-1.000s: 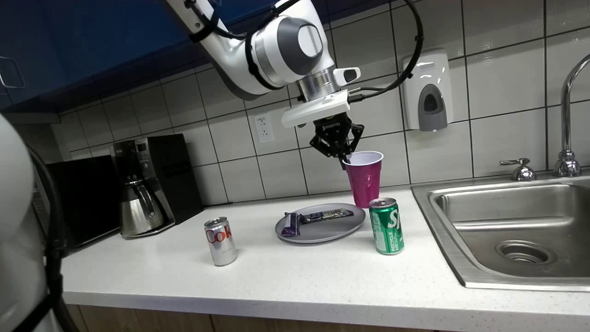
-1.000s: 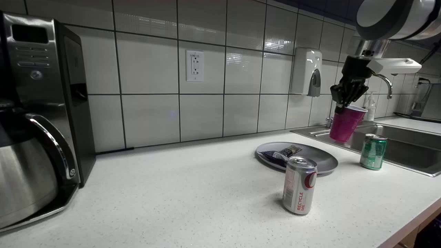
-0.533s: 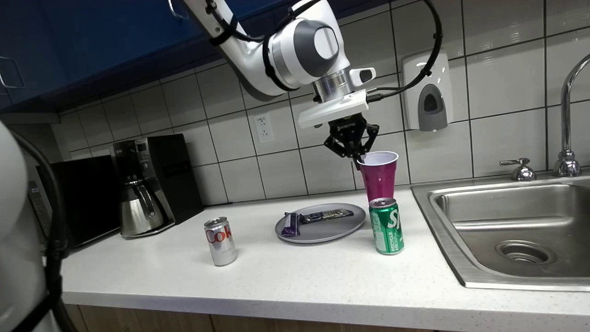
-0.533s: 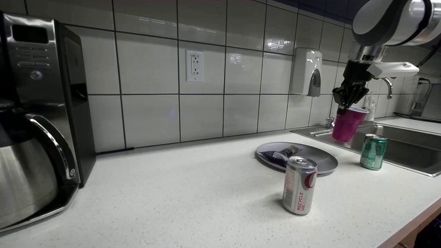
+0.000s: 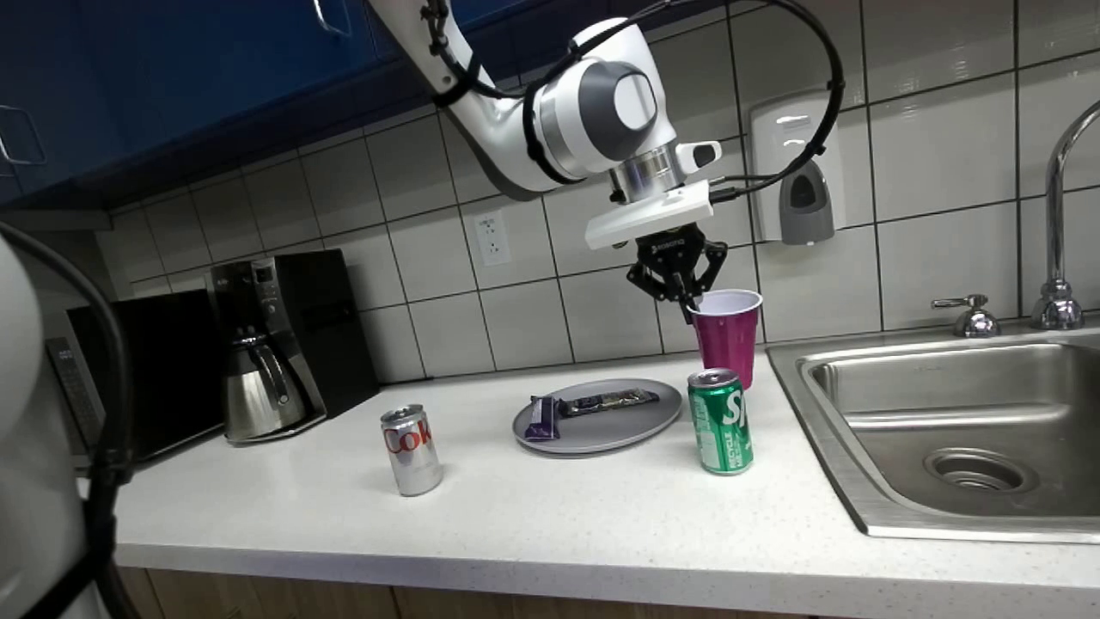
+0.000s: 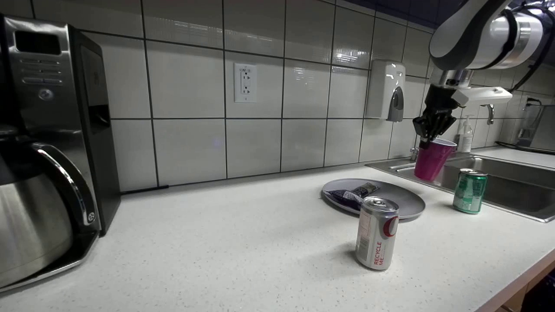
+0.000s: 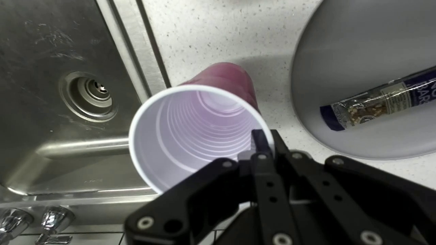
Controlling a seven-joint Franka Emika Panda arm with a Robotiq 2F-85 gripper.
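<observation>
My gripper (image 5: 689,311) is shut on the rim of a magenta cup (image 5: 729,346), seen in both exterior views. In the wrist view, one finger reaches inside the white-lined cup (image 7: 204,136) and the other lies along its outside, with the wall pinched between. The cup leans, its mouth towards the wrist camera. Whether its base touches the counter, I cannot tell; a green soda can (image 5: 720,421) partly hides the base in an exterior view. Beside the cup lies a grey plate (image 5: 601,440) bearing wrapped bars (image 7: 374,102).
A silver cola can (image 5: 412,451) stands on the white counter (image 5: 516,516) in front of the plate. The steel sink (image 5: 825,447) borders the cup's side, with a faucet (image 5: 1055,241) behind. A coffee maker (image 5: 292,335) stands at the far end. A soap dispenser (image 5: 795,172) hangs on the tiled wall.
In an exterior view, the arm and the held cup have shifted right and slightly down, moving from above the plate's edge towards the sink. The cans and plate have stayed put.
</observation>
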